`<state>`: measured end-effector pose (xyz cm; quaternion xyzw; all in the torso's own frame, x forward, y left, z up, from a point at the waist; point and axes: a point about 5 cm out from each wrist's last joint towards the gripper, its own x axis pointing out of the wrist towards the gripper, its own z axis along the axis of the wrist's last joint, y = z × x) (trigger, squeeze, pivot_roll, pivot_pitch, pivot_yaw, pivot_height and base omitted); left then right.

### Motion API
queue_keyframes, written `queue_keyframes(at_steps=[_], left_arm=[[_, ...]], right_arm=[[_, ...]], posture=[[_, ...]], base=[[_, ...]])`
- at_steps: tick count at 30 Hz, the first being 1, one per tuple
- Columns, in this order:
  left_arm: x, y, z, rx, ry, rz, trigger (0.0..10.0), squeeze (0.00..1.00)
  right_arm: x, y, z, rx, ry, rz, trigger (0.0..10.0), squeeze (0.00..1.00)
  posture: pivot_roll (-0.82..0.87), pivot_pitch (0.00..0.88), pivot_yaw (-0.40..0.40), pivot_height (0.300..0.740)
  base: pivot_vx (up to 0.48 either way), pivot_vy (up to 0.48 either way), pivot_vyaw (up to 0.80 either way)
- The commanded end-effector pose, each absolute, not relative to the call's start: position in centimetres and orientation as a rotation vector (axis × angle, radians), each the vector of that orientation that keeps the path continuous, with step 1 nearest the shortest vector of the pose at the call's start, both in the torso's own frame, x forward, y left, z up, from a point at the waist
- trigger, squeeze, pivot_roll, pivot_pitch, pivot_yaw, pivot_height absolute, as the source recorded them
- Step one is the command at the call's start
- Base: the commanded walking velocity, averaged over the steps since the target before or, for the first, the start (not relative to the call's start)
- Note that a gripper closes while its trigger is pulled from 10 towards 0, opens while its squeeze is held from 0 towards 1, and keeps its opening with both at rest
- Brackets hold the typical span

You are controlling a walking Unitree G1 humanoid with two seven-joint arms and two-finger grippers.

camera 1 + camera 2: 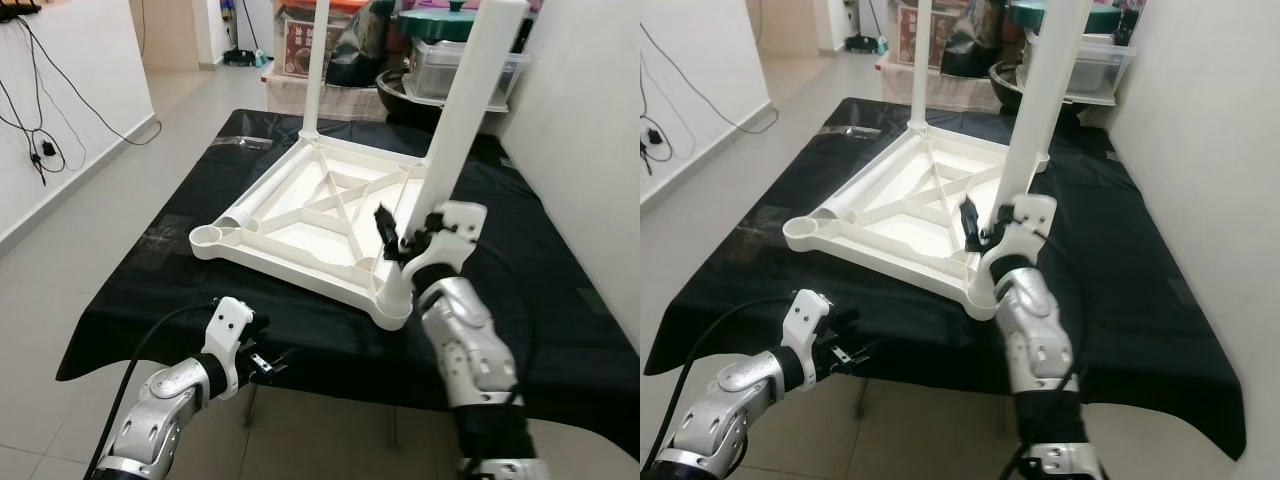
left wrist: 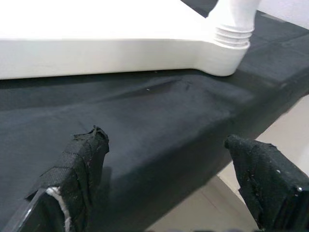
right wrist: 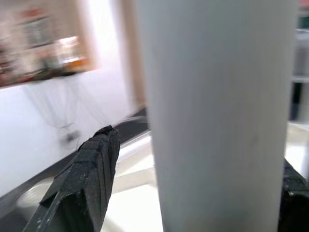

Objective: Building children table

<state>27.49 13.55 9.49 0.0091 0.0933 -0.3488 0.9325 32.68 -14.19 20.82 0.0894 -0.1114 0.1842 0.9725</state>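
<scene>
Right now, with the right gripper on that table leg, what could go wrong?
1. The white leg at the near right corner socket tilts; it may not be fully seated and could jam or pop out.
2. The right gripper pushing could slide the upturned tabletop on the black cloth.
3. The loose leg lying inside the frame could roll.

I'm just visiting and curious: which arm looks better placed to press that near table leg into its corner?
The right. Its claw is around the near leg, standing tilted in the upturned tabletop's corner socket. The left claw hangs open, low at the black table's edge, holding nothing.
</scene>
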Motion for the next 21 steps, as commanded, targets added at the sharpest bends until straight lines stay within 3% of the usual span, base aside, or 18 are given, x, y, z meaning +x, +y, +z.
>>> queue_keyframes(at_steps=[1, 5, 6, 7, 9, 12, 13, 14, 17, 18, 19, 20, 21], left_arm=[[27.2, 13.1, 9.4, 0.011, 0.188, -0.725, 10.0, 0.0], [27.0, 13.2, 9.6, 0.014, 0.18, -0.719, 10.0, 0.0], [26.9, 13.4, 9.8, 0.011, 0.174, -0.721, 10.0, 0.0], [26.9, 13.4, 9.8, 0.011, 0.174, -0.721, 10.0, 0.0], [26.8, 13.4, 9.6, 0.013, 0.18, -0.72, 10.0, 0.0], [26.7, 13.5, 9.3, 0.017, 0.189, -0.718, 10.0, 0.0], [26.6, 13.4, 9.3, 0.01, 0.19, -0.715, 10.0, 0.0], [26.6, 13.4, 9.3, 0.01, 0.19, -0.715, 10.0, 0.0], [26.1, 13.1, 9.1, -0.003, 0.194, -0.711, 10.0, 0.0], [26.1, 13.1, 9.1, -0.003, 0.194, -0.711, 10.0, 0.0], [26.0, 13.2, 8.9, -0.006, 0.2, -0.708, 10.0, 0.0], [26.0, 13.2, 8.9, -0.006, 0.2, -0.708, 10.0, 0.0], [26.0, 13.2, 8.9, -0.005, 0.201, -0.707, 10.0, 0.0]], right_arm=[[32.2, -12.6, 20.8, 0.182, -0.214, 0.508, 10.0, 0.0], [31.3, -12.0, 19.7, 0.1, -0.167, 0.697, 10.0, 0.0], [31.1, -11.6, 18.7, 0.067, -0.123, 0.815, 8.2, 0.0], [31.1, -11.6, 18.7, 0.067, -0.123, 0.815, 8.2, 0.0], [31.4, -11.6, 17.8, 0.051, -0.081, 0.821, 0.0, 0.0], [31.9, -11.7, 17.0, 0.031, -0.041, 0.799, 0.0, 0.0], [33.4, -12.5, 16.1, 0.027, 0.035, 0.606, 0.0, 0.0], [33.4, -12.5, 16.1, 0.027, 0.035, 0.606, 0.0, 0.0], [35.1, -16.8, 13.8, 0.135, 0.187, -0.04, 0.0, 0.0], [35.1, -16.8, 13.8, 0.135, 0.187, -0.04, 0.0, 0.0], [34.2, -18.7, 12.7, 0.207, 0.229, -0.287, 0.0, 0.0], [34.2, -18.7, 12.7, 0.207, 0.229, -0.287, 0.0, 0.0], [33.2, -19.3, 11.9, 0.227, 0.255, -0.404, 0.0, 0.0]], posture=[[0.07, 0.0, -0.105, 0.74], [0.08, 0.0, -0.107, 0.74], [0.08, 0.0, -0.107, 0.74], [0.08, 0.0, -0.107, 0.74], [0.08, 0.0, -0.113, 0.74], [0.08, 0.0, -0.113, 0.74], [0.09, 0.0, -0.12, 0.74], [0.09, 0.0, -0.12, 0.74], [0.09, 0.0, -0.124, 0.74], [0.09, 0.0, -0.124, 0.74], [0.09, 0.0, -0.121, 0.74], [0.09, 0.0, -0.121, 0.74], [0.09, 0.0, -0.121, 0.74]], base=[[0.0, 0.0, 0.0], [0.0, 0.0, 0.0], [0.0, 0.0, 0.0], [0.0, 0.0, 0.0], [0.0, 0.0, 0.0], [0.0, 0.0, 0.0], [0.0, 0.0, 0.0], [0.0, 0.0, 0.0], [0.0, 0.0, 0.0], [0.0, 0.0, 0.0], [0.0, 0.0, 0.0], [0.0, 0.0, 0.0], [0.0, 0.0, 0.0]])
